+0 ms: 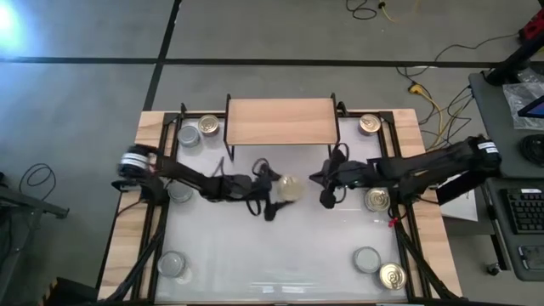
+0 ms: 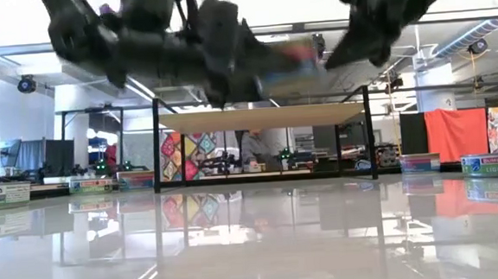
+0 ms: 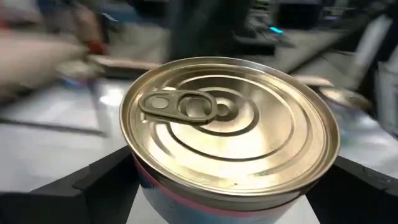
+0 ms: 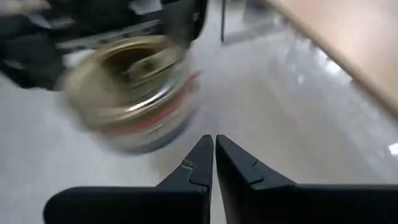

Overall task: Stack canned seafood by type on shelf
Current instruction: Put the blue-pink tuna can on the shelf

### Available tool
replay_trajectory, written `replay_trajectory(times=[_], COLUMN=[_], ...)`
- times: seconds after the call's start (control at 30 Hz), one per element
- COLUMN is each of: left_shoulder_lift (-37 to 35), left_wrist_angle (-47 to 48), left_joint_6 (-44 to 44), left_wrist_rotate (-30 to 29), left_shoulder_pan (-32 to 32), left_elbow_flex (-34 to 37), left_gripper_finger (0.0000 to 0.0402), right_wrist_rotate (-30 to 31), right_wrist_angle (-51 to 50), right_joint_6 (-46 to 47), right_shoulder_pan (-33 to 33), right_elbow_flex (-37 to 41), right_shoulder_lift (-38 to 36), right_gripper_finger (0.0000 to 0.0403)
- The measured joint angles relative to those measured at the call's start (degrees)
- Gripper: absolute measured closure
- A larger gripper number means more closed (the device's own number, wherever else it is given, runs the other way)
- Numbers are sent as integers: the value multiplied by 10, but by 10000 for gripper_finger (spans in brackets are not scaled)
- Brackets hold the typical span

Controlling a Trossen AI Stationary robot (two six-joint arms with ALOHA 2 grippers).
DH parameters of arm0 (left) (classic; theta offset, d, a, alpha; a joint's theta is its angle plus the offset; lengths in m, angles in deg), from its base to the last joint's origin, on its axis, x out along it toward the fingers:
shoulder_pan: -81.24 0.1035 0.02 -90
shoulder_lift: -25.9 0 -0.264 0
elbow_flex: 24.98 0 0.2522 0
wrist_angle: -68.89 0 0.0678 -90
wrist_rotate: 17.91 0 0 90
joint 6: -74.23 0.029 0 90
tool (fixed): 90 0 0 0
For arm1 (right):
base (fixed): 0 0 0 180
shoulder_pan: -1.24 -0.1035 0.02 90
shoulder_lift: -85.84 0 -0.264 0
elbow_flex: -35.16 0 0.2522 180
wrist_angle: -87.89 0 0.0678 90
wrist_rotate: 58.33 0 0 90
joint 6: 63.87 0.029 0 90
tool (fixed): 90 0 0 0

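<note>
My left gripper (image 1: pixel 285 191) is shut on a gold-lidded tin (image 3: pixel 230 124) with a pull tab, in the air over the table's middle, in front of the wooden-topped shelf (image 1: pixel 280 121). The tin also shows in the high view (image 1: pixel 290 188) and, blurred, in the right wrist view (image 4: pixel 134 93). My right gripper (image 4: pixel 214 155) is shut and empty, just right of the tin (image 1: pixel 326 194). Other gold-lidded and silver-lidded tins rest on their bases around the table's edges. My left gripper pinches the tin's side wall (image 3: pixel 146 186) between its two fingers, one on each opposite side just below the lid's rim. The fingers (image 3: pixel 93 183) come from the table's left. The tin is lifted clear of the table, lid up.
Tins stand at the far left (image 1: pixel 189 134) (image 1: pixel 209 126), far right (image 1: pixel 369 123), right (image 1: pixel 376 199), near right (image 1: pixel 366 259) (image 1: pixel 392 276), near left (image 1: pixel 172 263) and left (image 1: pixel 180 194). The shelf top is bare. The white table top (image 1: pixel 280 255) is glossy.
</note>
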Motion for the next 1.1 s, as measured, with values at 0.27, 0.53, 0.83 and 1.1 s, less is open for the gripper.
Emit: replay_trajectory(times=[0.27,0.53,0.83,1.1], left_shoulder_lift=[-123,-155,-158,-160], left_wrist_angle=[114,169,223,308], left_joint_6=[10,-43,-64,-93], left_wrist_rotate=[-199,-176,-174,-172], left_shoulder_pan=[69,180,196,206], left_elbow_flex=[-3,-3,-3,-27], left_gripper_finger=[34,28,13,3], right_wrist_rotate=[58,93,-120,-278], right_wrist_angle=[131,139,36,-70], right_joint_6=[-95,-173,-176,-174], right_shoulder_pan=[-8,67,208,272], right_elbow_flex=[1,-129,-342,-524], right_shoulder_lift=[25,119,251,406], right_gripper_finger=[390,390,390,390])
